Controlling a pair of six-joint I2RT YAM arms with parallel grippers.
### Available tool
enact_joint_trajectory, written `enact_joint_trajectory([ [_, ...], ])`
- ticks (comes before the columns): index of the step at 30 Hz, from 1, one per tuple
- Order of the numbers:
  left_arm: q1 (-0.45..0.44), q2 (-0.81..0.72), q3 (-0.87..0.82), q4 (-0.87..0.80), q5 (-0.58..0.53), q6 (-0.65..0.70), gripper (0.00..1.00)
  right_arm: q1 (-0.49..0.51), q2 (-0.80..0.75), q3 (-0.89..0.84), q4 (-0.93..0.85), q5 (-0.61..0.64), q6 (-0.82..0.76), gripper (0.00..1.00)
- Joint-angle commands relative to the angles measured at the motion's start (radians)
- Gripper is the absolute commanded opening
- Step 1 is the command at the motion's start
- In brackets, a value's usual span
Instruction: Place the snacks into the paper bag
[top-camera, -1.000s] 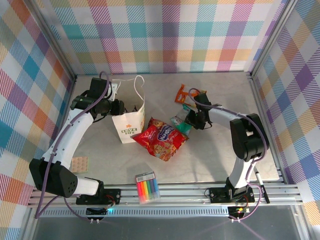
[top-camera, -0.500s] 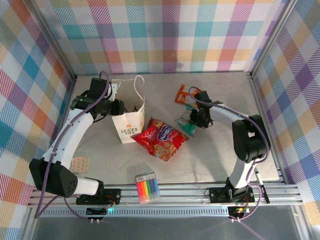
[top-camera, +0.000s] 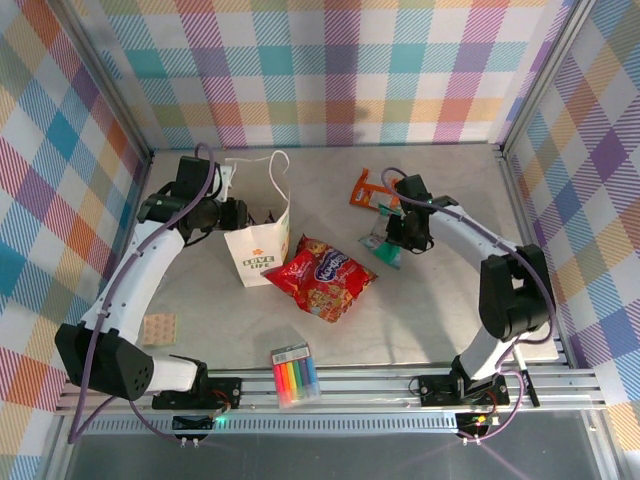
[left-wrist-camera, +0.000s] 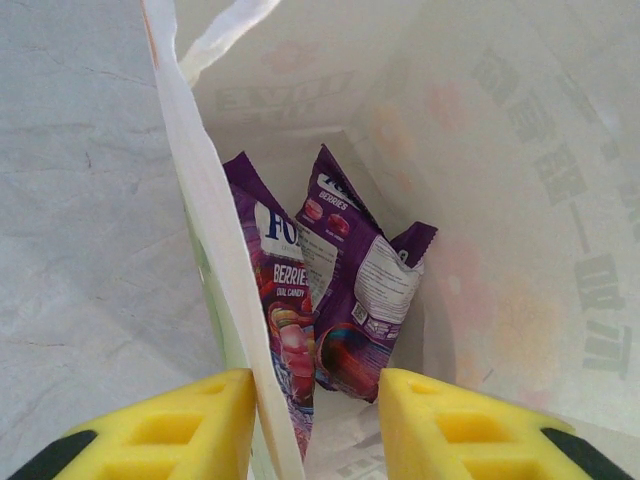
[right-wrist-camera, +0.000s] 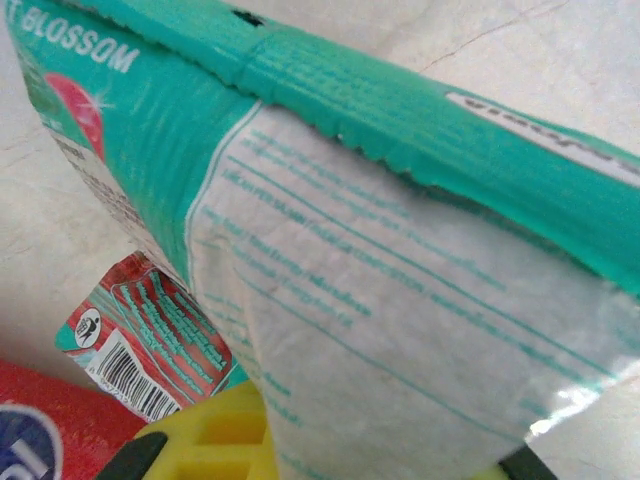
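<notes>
Tabletop (top-camera: 330, 195) lies open between right gripper (top-camera: 392, 238), clenching teal packet (right-wrist-camera: 400, 300), and paper bag (top-camera: 258, 242), its rim straddled by unclenched left gripper (left-wrist-camera: 318, 390).

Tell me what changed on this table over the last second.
The right gripper closed on the teal packet and drew it a little to the right, away from the red packet; its arm swung outward. The left gripper stays astride the paper bag wall. The red packet, orange packet and markers lie as before.
</notes>
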Motion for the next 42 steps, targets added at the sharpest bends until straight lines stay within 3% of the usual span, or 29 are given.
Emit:
enact_joint_trajectory([
  [1, -0.017, -0.038, -0.014, 0.032, 0.004, -0.019, 0.37, -0.002, -0.071, 0.044, -0.036, 0.018, -0.039, 0.16],
  [30, -0.011, -0.067, 0.01, 0.071, -0.033, -0.091, 0.43, 0.018, -0.184, 0.345, -0.206, -0.04, -0.151, 0.16],
  [42, 0.057, -0.118, 0.034, 0.129, -0.006, -0.155, 0.44, 0.066, -0.186, 0.456, -0.233, -0.042, -0.19, 0.16],
])
